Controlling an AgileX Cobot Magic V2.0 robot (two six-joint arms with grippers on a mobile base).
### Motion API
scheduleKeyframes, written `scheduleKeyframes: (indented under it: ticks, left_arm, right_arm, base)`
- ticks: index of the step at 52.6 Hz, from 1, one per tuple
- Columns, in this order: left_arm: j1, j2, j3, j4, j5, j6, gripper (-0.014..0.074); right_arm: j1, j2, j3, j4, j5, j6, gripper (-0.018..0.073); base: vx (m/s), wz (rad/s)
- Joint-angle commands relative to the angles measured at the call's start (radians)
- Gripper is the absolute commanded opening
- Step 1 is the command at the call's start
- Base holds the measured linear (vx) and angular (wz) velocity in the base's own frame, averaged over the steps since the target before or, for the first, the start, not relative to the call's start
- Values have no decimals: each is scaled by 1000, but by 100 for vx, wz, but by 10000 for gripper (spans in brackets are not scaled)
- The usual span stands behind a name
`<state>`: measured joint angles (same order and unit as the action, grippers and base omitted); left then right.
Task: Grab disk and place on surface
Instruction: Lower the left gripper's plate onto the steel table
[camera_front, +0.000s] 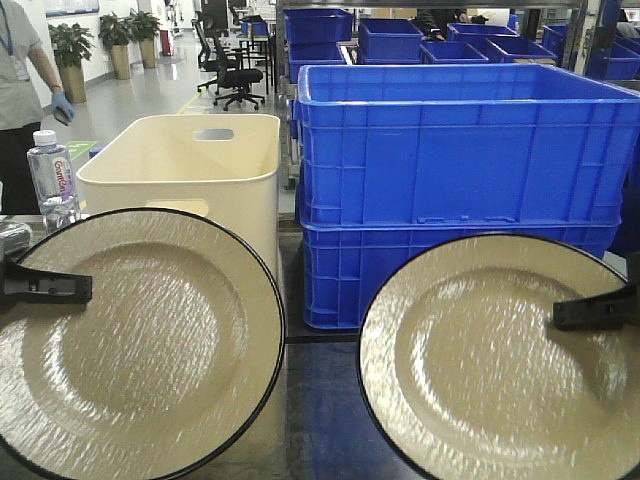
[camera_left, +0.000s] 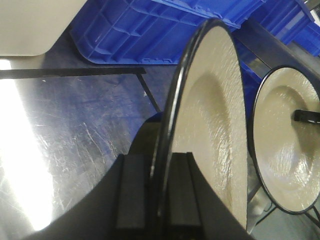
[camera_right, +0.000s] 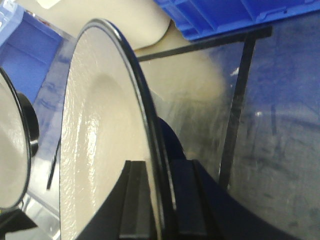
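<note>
Grabbing looks done — left tool (camera_left: 160, 200) clamps left disk (camera_front: 140, 350), right tool (camera_right: 155, 200) clamps right disk (camera_front: 490, 370), both on edge over the desk (camera_left: 75, 140) — placing remains.

Stacked blue crates (camera_front: 455, 150), office chairs (camera_front: 235, 65) beyond

Bright, even indoor light is being shed throughout. White glare is being thrown off the surface (camera_left: 75, 130) in the left wrist view. Streaky sheen is being shown on the left disk (camera_front: 130, 340) and right disk (camera_front: 480, 370); their near rims are being blurred in the wrist views.
</note>
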<state>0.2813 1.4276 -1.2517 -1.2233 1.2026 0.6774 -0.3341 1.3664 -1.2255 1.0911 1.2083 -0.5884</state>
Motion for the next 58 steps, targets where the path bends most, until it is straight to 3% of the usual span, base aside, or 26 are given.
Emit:
scheduleKeyframes:
  ticks: [1, 7, 16, 28, 37, 47, 58]
  left_arm:
    - [-12, -23, -33, -157, -23, -18, -8]
    - [-59, 28, -33, -151, -37, -21, -6]
    - [-195, 125, -33, -124, -146, -28, -1]
    - [-352, 241, -33, -119, -308, -26, -2]
    - [-415, 308, -33, -117, -331, -26, 23]
    - [-432, 360, -33, -111, -309, -23, 133]
    - [-432, 369, -33, -38, -300, 11, 374]
  right_arm:
    - [-3, -35, -31, 200, -59, -4, -9]
    - [-3, -35, -31, 316, -70, -24, -9]
    - [-3, -35, -31, 507, -49, -100, -9]
    - [-3, -35, -31, 529, -43, -107, -9]
    - [0, -35, -31, 528, -32, -106, -9]
    - [0, -35, -31, 528, -16, -102, -9]
    - [0, -35, -31, 528, -11, -98, -9]
  base:
    - [0, 0]
    - [0, 0]
    - [0, 0]
    - [0, 0]
    - [0, 0]
    - [0, 0]
    - [0, 0]
